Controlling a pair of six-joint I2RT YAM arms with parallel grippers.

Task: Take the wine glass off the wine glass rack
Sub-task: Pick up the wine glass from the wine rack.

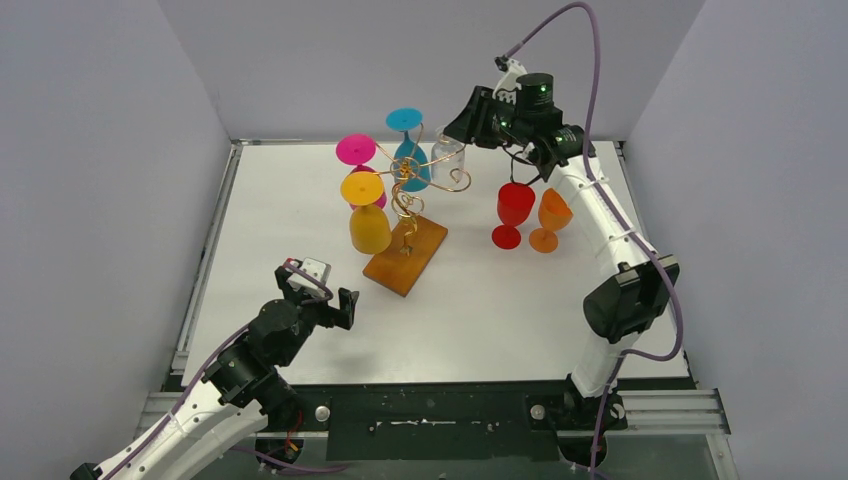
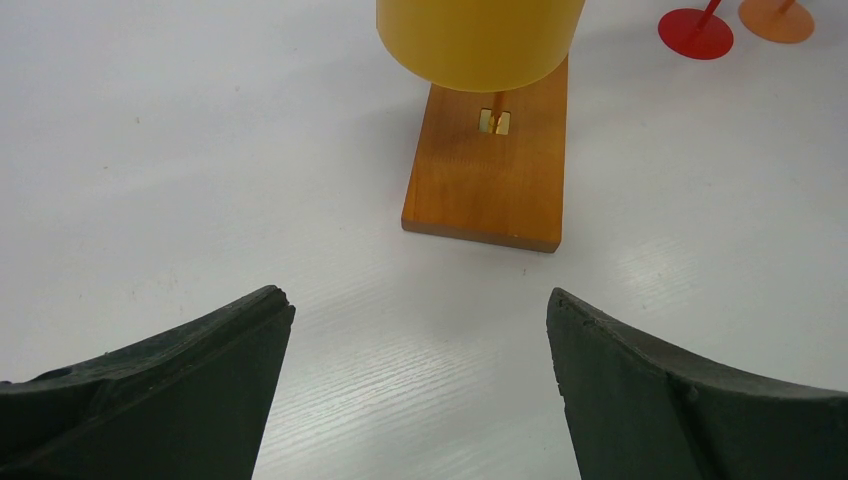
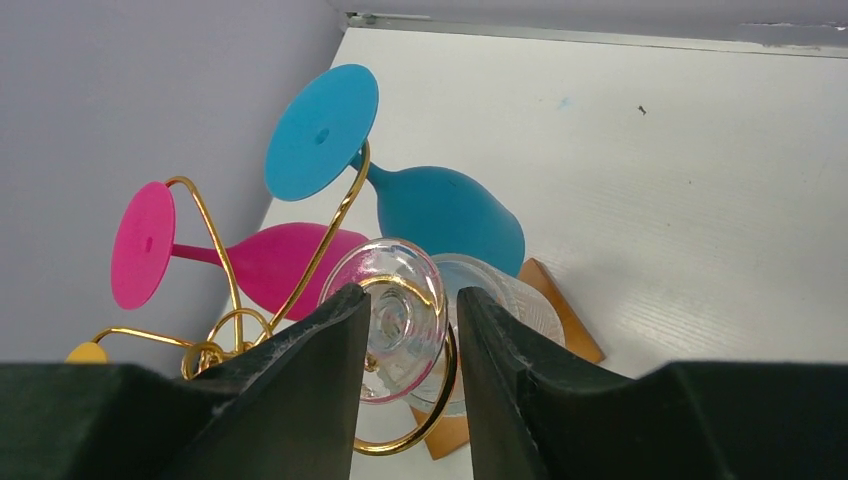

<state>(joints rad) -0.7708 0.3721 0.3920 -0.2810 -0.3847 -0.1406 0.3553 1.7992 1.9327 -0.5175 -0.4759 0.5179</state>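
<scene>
Glass (image 3: 395, 322), clear, hangs foot-up in a rack (image 1: 405, 258) loop. The right tool (image 3: 410, 297) straddles its foot end, jaws narrow; whether they pinch it I cannot tell. Clamp the stem firmly, then slide outward along the wire. The left tool (image 2: 420, 300) gapes, idle.

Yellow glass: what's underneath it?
The yellow glass hangs bowl-down. Below it in the left wrist view lies the rack's wooden base, with a small gold fitting on top. The base's far end is covered by the glass, so that part cannot be seen.
</scene>
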